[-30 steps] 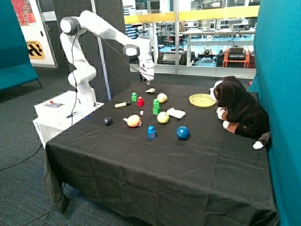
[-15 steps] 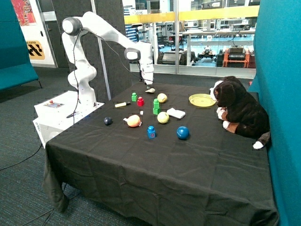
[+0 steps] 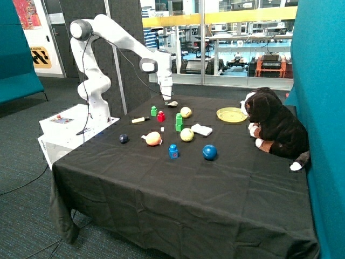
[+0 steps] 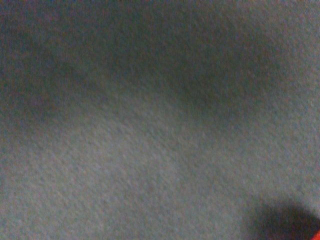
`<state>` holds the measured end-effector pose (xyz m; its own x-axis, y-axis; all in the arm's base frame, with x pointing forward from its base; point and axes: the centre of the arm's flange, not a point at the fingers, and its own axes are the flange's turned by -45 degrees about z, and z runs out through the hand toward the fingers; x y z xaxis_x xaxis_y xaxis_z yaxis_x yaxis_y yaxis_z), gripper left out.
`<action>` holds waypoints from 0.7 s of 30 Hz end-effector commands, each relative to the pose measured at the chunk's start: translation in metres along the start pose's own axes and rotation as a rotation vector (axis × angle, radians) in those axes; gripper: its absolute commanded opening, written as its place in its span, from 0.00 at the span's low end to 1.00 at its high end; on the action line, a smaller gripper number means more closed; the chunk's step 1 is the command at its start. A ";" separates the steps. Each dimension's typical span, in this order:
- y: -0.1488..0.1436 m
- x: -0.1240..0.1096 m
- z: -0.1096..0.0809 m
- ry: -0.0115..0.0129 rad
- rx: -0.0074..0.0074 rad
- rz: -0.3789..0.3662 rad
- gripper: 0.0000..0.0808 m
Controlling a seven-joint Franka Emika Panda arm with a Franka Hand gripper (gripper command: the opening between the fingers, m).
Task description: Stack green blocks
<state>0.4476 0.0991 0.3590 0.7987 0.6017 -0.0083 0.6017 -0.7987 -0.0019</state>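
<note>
Two green blocks stand stacked one on the other near the middle of the black table. A single green block sits further back, beside the red studded block. My gripper hangs low over the back of the table, just behind the single green block and the red block and next to a small beige object. It touches none of them. The wrist view shows only black cloth with a sliver of red at one corner.
Around the stack lie two yellow balls, a white box, a peach ball, a dark ball, a blue block and a blue ball. A yellow plate and plush dog are at the far side.
The gripper has come down and shifted sideways along the back of the table, toward the single green block. Nothing on the table has moved.
</note>
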 end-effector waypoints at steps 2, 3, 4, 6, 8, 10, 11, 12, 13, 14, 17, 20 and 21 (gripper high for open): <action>0.009 -0.017 0.000 0.0083 -0.0019 0.001 0.65; 0.009 -0.018 -0.001 0.0083 -0.0019 0.000 0.64; 0.008 -0.019 -0.002 0.0083 -0.0019 0.001 0.64; 0.007 -0.020 -0.003 0.0083 -0.0019 0.004 0.63; 0.005 -0.023 -0.005 0.0083 -0.0019 0.009 0.65; 0.001 -0.026 -0.007 0.0083 -0.0019 0.016 0.64; 0.000 -0.028 -0.008 0.0083 -0.0019 0.020 0.63; -0.002 -0.031 -0.008 0.0083 -0.0018 0.031 0.61; -0.004 -0.033 -0.009 0.0083 -0.0018 0.038 0.63; -0.006 -0.035 -0.009 0.0083 -0.0017 0.045 0.68; -0.013 -0.042 -0.009 0.0083 -0.0016 0.075 0.68; -0.021 -0.050 -0.010 0.0083 -0.0015 0.098 0.68; -0.024 -0.052 -0.010 0.0083 -0.0015 0.102 0.68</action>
<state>0.4174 0.0829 0.3641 0.8255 0.5644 0.0032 0.5644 -0.8255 0.0049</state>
